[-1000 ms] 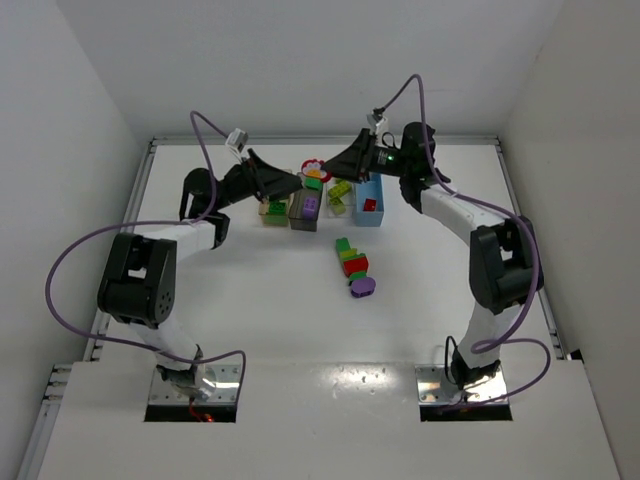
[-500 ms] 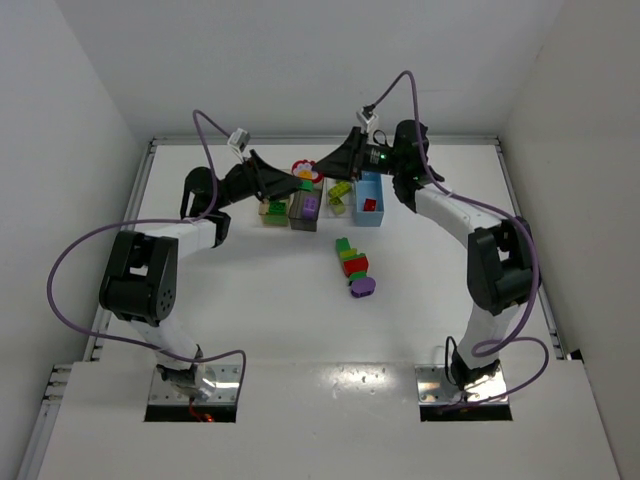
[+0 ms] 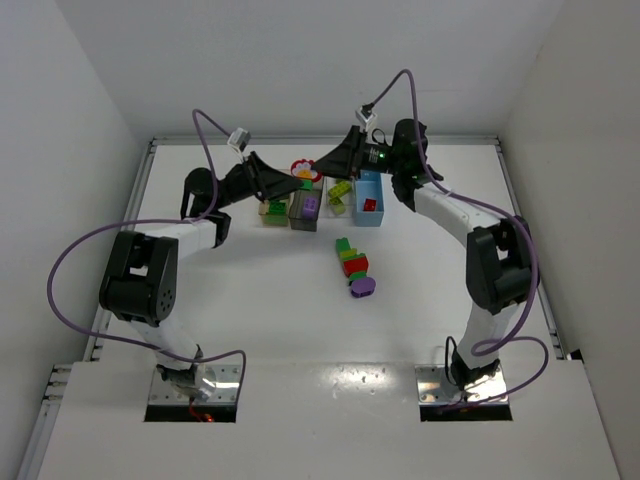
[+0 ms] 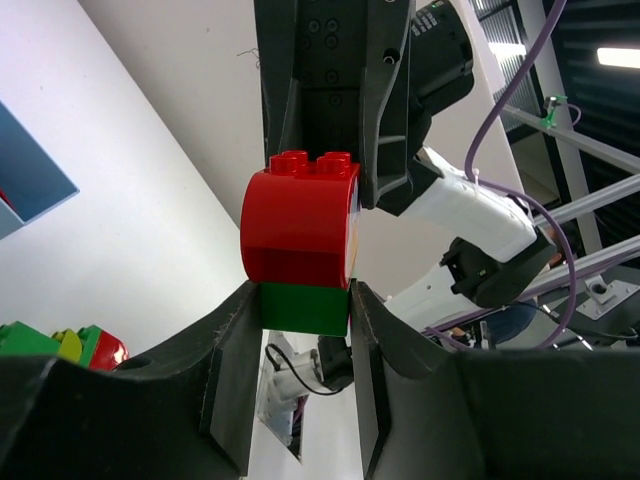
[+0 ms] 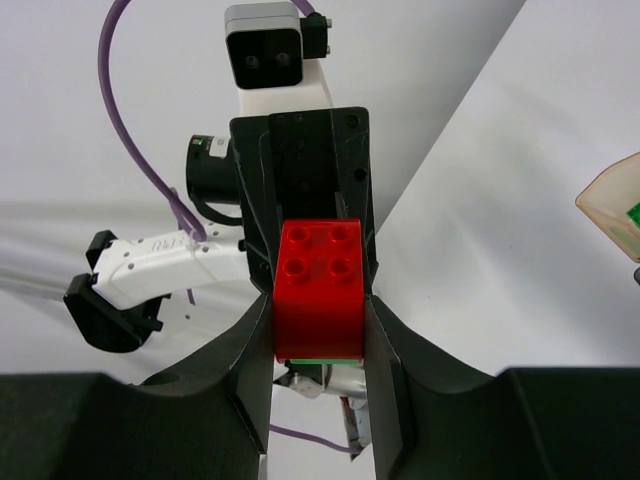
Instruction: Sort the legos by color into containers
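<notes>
My left hand (image 4: 303, 300) has just clenched on the green brick (image 4: 300, 315); right hand (image 5: 320, 335) grasps the red brick (image 5: 320, 275) stuck to it, probably above the bins (image 3: 367, 221) at twelve o'clock; ready to split them.

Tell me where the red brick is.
Top view, far middle: the red brick, stuck to a green brick, is in the air near the grey bin, held between left gripper and right gripper.
</notes>
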You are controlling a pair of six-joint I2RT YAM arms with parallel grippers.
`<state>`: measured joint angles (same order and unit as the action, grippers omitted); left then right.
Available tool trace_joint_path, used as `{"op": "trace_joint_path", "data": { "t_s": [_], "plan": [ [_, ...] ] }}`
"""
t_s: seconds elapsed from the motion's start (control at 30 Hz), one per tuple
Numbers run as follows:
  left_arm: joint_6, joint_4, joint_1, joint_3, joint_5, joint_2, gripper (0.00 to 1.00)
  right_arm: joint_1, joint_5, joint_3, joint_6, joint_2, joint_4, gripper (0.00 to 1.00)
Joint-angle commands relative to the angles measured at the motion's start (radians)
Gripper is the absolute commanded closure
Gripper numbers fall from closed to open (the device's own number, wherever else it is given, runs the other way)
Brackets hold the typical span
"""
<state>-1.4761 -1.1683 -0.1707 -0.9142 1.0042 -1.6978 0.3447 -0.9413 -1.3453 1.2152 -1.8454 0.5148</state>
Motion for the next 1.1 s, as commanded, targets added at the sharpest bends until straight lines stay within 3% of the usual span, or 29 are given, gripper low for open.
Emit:
{"op": "trace_joint_path", "data": {
  "t_s": [0.0, 0.4, 0.63, 0.73, 0.87, 1.0, 1.07],
  "plan": [
    [0.031, -0.031, -0.018, 0.006, 0.01, 0.038, 0.86, -0.001, 0.019, -0.049, -0.005, 0.008, 0.051, 1.0],
    [0.174, 0.141, -0.038, 0.118, 0.03, 0.161, 0.89, -0.061, 0.029, -0.182, -0.014, -0.044, 0.022, 1.0],
    [0.235, 0.194, -0.038, 0.136, 0.03, 0.191, 0.9, -0.116, 0.038, -0.147, -0.081, -0.032, -0.024, 1.0],
    [0.307, 0.318, -0.027, 0.126, -0.001, 0.23, 0.9, -0.156, 0.053, -0.127, -0.187, -0.023, -0.111, 1.0],
    [0.583, 0.71, 0.011, 0.081, -0.07, 0.306, 0.9, -0.179, 0.145, -0.164, -0.434, -0.012, -0.381, 1.0],
    [0.822, 1.029, 0.031, -0.012, -0.257, 0.346, 0.9, -0.179, 0.436, -0.213, -0.713, -0.012, -0.66, 1.0],
    [0.861, 1.064, 0.056, -0.024, -0.289, 0.346, 0.9, -0.179, 0.53, -0.222, -0.828, -0.021, -0.738, 1.0]
  ]
}}
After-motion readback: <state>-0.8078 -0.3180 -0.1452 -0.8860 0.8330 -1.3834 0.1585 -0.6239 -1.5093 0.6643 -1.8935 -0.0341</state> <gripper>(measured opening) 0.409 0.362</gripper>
